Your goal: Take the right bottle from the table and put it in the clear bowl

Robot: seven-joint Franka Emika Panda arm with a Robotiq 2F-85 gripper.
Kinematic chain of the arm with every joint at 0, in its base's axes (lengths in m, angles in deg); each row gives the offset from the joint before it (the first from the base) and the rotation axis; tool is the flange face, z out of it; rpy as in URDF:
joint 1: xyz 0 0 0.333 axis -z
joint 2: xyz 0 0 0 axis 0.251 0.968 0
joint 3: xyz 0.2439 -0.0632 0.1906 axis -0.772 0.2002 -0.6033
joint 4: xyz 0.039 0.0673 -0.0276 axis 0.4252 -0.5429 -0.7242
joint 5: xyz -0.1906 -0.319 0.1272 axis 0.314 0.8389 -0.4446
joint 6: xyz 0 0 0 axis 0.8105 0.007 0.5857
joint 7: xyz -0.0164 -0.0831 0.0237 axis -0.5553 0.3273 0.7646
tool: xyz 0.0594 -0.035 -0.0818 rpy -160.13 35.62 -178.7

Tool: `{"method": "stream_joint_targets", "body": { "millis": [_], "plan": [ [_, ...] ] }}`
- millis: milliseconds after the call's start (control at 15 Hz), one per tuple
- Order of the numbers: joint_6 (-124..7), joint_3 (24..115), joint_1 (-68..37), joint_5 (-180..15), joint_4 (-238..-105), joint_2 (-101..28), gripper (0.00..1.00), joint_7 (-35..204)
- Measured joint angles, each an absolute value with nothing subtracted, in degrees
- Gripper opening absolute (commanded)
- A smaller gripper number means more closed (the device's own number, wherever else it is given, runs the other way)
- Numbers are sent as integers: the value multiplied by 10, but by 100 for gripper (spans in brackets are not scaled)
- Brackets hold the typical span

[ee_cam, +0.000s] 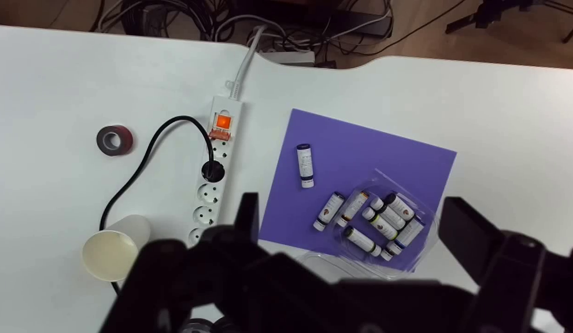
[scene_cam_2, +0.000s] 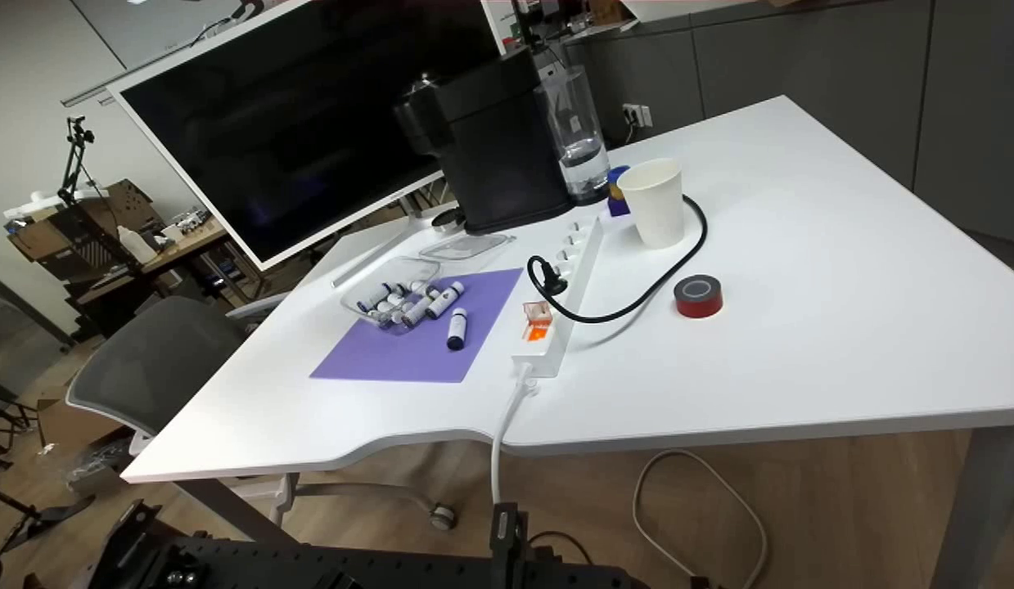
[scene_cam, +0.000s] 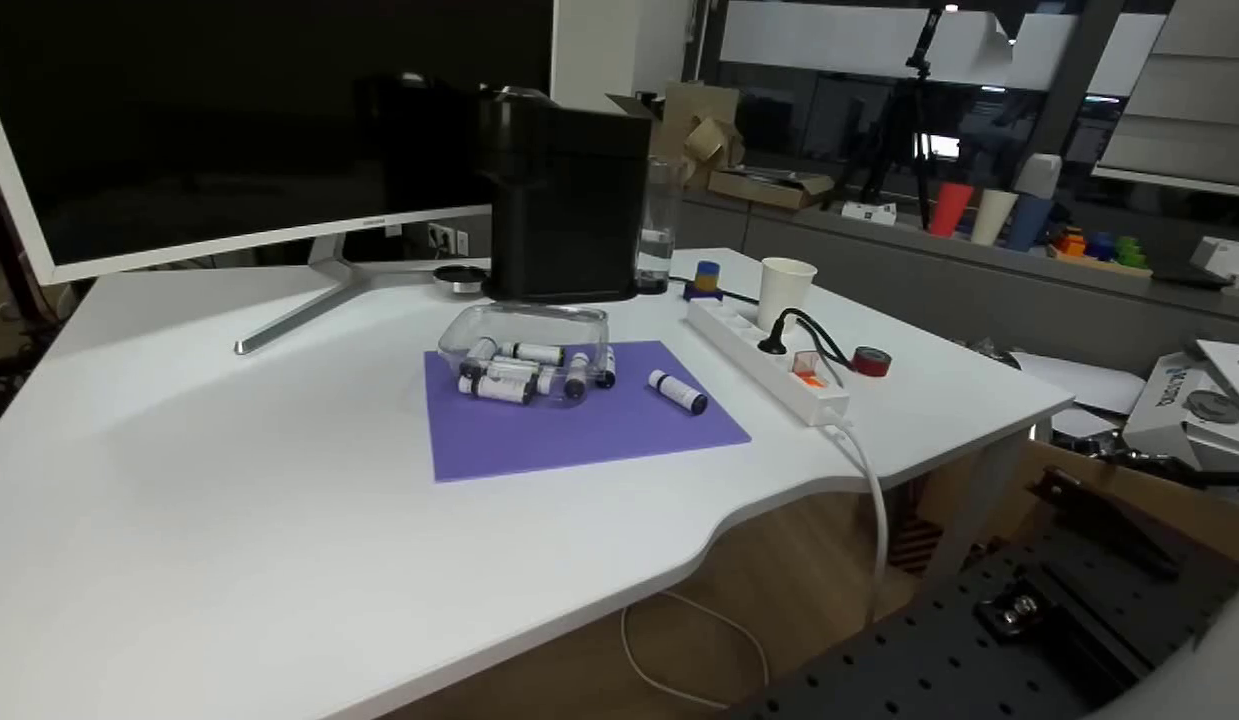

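Observation:
The right bottle [scene_cam: 677, 391] is a small white cylinder with a dark end. It lies alone on the purple mat, right of the clear bowl [scene_cam: 457, 332]; it also shows in an exterior view [scene_cam_2: 457, 329] and in the wrist view [ee_cam: 305, 165]. The clear bowl, also in an exterior view [scene_cam_2: 398, 263] and the wrist view [ee_cam: 434, 229], holds several similar bottles. The table [scene_cam: 229, 480] is white. My gripper [ee_cam: 353, 215] is open and empty high above the mat and bowl. Its fingers are out of view in both exterior views.
Another bottle [ee_cam: 329, 211] lies just outside the bowl. The purple mat [scene_cam: 579, 440] is under them. A clear lid [scene_cam_2: 467, 247] lies behind the bowl. A power strip [scene_cam: 759, 365] with cables, a paper cup [scene_cam: 784, 290], tape [scene_cam: 871, 361], a coffee machine [scene_cam: 569, 200] and a monitor [scene_cam: 229, 120] stand around.

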State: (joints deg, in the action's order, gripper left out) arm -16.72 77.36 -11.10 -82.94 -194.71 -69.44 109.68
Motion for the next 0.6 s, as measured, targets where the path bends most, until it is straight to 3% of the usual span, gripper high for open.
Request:
{"method": "stream_joint_targets", "body": {
  "millis": [267,600],
  "plan": [
    [-187,768,-110,-822,-1956,-694,100,1097],
    [-360,748,-110,-766,-2073,-694,100,1098]
  ]
}}
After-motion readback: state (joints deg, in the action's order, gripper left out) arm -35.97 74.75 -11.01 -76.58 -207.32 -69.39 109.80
